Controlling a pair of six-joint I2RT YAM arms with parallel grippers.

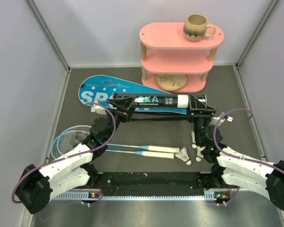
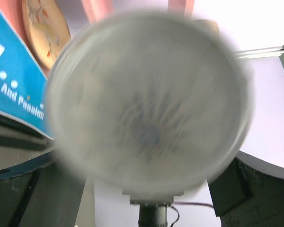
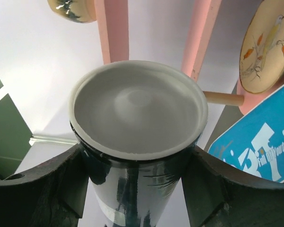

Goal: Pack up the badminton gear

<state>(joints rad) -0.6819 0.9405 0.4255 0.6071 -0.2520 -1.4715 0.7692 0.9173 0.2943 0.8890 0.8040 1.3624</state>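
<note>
High above the middle of the dark table (image 1: 156,130), just near of the pink shelf (image 1: 180,35), the long black tube (image 1: 151,100) hangs level from left to right between the two arms. The right gripper (image 1: 199,103) pinches the tube's right end. In the right wrist view its fingers (image 3: 42,189) press on both sides of the glossy black wall just below a white cap. The left gripper (image 1: 122,103) sits at the tube's left end with its claw spread wide. In the left wrist view that round end is a grey blur, and the dark fingers (image 2: 248,189) stand out to either side of it. The blue cover (image 1: 102,89) lies flat just beyond the tube, towards the far left. The two light-blue rackets (image 1: 73,137) lie nearer, heads to the left and white handles pointing right. Three white shuttlecocks (image 1: 183,155) lie by the handle ends, near the right arm. A beige mug (image 1: 199,27) stands on the shelf's top tier, and a decorated plate (image 1: 171,81) lies on the bottom one.
</note>
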